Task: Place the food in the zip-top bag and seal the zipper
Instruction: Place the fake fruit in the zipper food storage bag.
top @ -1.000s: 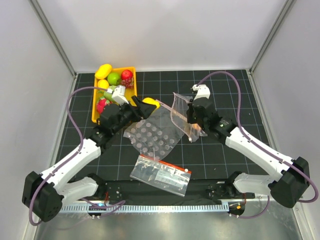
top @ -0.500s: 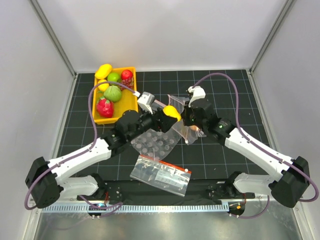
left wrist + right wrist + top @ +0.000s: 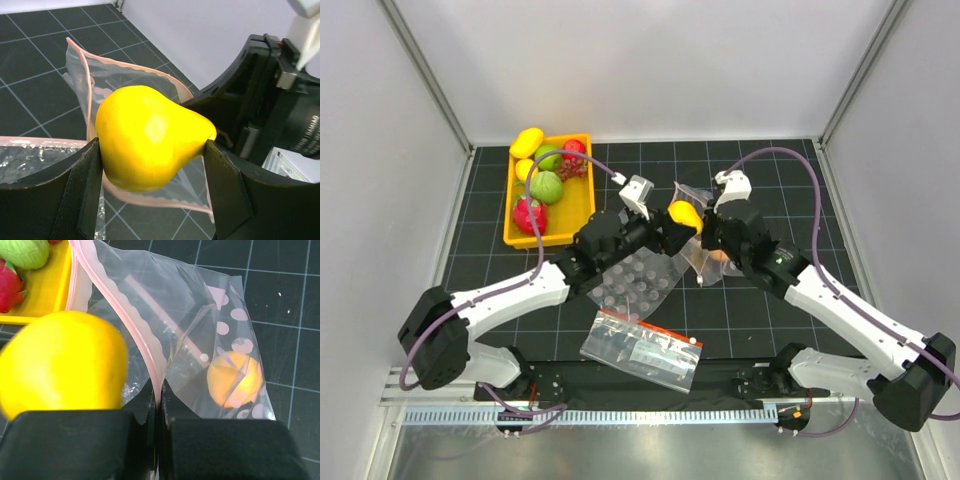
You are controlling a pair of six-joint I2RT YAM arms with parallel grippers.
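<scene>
- Top view: the left gripper (image 3: 672, 226) clamps a yellow fruit (image 3: 684, 213) above the middle of the table (image 3: 770, 180), right at the open mouth of the bag (image 3: 696, 262).
- The right gripper (image 3: 712, 236) is pressed together on the bag's upper edge and holds it off the table.
- An orange fruit (image 3: 719, 256) shows through the plastic low in the bag.
- More fruits sit in the yellow tray (image 3: 578, 200) at the far left.
- A bubble sheet (image 3: 625, 280) lies under the left arm, and a printed bag (image 3: 642, 347) lies nearer the bases.
- Left wrist: both fingers (image 3: 87, 185) press the sides of the yellow fruit (image 3: 150, 137), its narrow end towards the right finger.
- Behind it the bag (image 3: 125, 75) gapes, and its pink zipper (image 3: 90, 95) curves around the opening.
- Right wrist: the right gripper (image 3: 159, 400) has its fingers closed tight, with the wavy pink zipper (image 3: 135, 325) pinched between them.
- The bag (image 3: 190, 305) spreads away from the fingers.
- The yellow fruit (image 3: 60, 360) fills the left, just beside the zipper.
- The orange fruit (image 3: 235, 380) is seen through the plastic on the right.
- A corner of the tray (image 3: 50, 290) holds a green fruit (image 3: 25, 252) and a red fruit (image 3: 10, 287).
</scene>
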